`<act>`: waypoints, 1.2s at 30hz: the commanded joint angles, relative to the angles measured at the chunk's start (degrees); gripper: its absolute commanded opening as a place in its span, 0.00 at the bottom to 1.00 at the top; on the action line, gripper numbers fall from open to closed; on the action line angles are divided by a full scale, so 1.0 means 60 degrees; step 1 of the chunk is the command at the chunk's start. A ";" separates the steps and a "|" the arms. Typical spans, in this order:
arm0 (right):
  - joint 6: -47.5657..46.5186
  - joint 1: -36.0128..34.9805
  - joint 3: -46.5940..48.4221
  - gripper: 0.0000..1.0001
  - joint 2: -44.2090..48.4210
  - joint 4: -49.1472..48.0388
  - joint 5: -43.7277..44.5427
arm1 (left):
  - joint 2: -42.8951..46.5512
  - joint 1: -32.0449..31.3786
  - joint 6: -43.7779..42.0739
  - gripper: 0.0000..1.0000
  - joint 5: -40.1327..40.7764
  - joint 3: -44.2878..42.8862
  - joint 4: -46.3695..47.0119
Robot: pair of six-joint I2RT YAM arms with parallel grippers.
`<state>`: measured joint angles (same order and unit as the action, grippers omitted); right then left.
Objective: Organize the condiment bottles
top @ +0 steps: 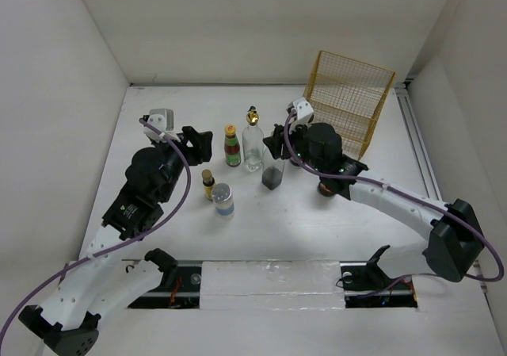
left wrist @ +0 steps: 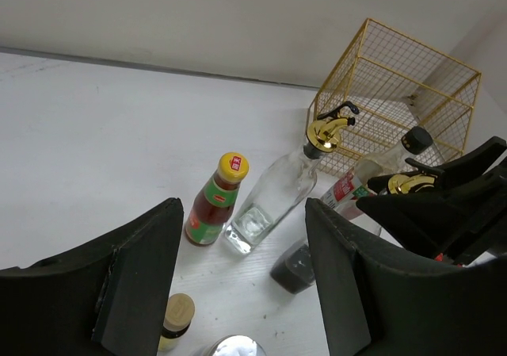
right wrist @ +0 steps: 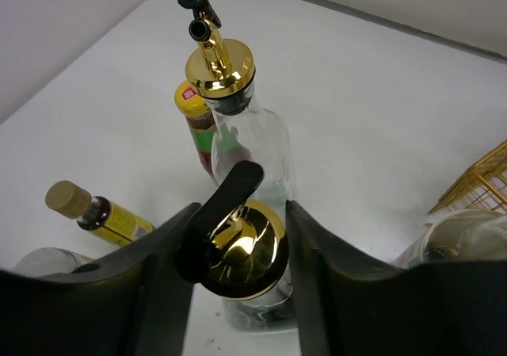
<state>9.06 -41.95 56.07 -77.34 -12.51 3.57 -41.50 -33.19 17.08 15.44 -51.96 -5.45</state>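
My right gripper (top: 277, 144) (right wrist: 240, 213) is closing on the gold cap of a clear cruet with dark liquid (top: 272, 175) (right wrist: 242, 249), which stands on the table. The other clear cruet (top: 253, 143) (left wrist: 273, 197) (right wrist: 238, 126) stands just behind it. Left of that is the yellow-capped sauce bottle (top: 231, 146) (left wrist: 215, 201). The tiny gold-capped bottle (top: 208, 184) (left wrist: 176, 316) and grey-lidded shaker (top: 223, 200) stand nearer. My left gripper (top: 198, 140) (left wrist: 242, 217) is open and empty, above and left of them. The black-capped bottle (left wrist: 417, 140) stands behind my right gripper. The red-lidded jar (top: 326, 189) is mostly hidden under the right arm.
The yellow wire basket (top: 348, 102) (left wrist: 396, 86) lies tipped at the back right, close behind the right gripper. White walls enclose the table on the left, the back and the right.
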 commanded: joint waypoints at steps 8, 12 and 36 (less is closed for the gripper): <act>0.0013 0.0064 -0.0161 0.22 -0.0030 -0.0610 0.0005 | 0.0119 -0.0035 0.0054 0.57 -0.0054 0.0106 0.0425; 0.0013 0.0064 -0.0031 0.08 0.0686 -0.0610 0.0005 | 0.0207 -0.0035 0.0054 0.57 -0.0054 0.0106 0.0425; 0.0321 0.2305 0.9269 0.05 -0.1887 -0.0097 0.1060 | 0.0383 -0.0035 0.0054 0.56 -0.0230 0.0106 0.0513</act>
<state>10.68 -29.95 105.06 -84.86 -7.18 5.45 -39.99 -33.19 17.08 14.96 -51.72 -5.37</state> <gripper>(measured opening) 0.448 0.563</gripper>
